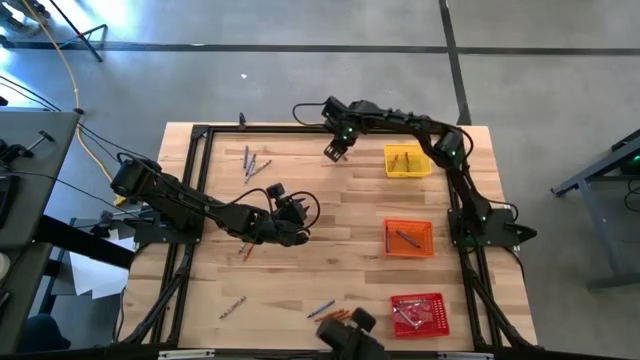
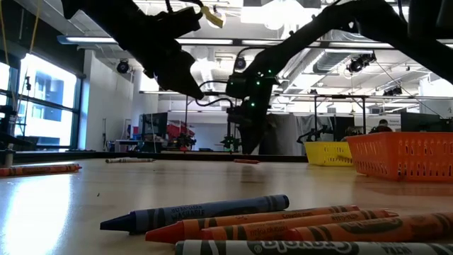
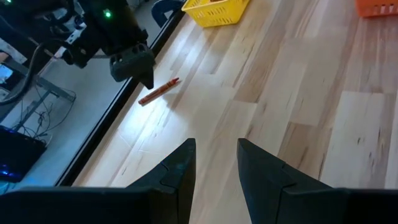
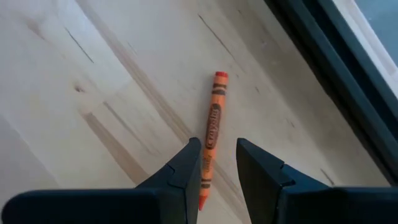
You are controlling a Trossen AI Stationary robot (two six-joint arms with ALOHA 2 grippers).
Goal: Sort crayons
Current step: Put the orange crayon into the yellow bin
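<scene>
An orange-red crayon lies flat on the bare wood of the table, near the far edge rail and just left of the yellow tray. The right gripper hangs directly above it, fingers parted by a narrow gap with the crayon's lower end showing between the tips; nothing is gripped. From the left wrist view the same crayon sits just beside that gripper.

Other crayons are scattered: a small group of grey and bluish ones at the far left of the table, a red one beside the left arm, a grey one near the front left, and a blue one with several orange ones at the front centre. In the low view this front cluster lies side by side, touching.

The left gripper hovers over the table's middle, fingers slightly apart and empty.

The yellow tray, orange tray and red tray stand in a column along the right side, each with crayons inside.
</scene>
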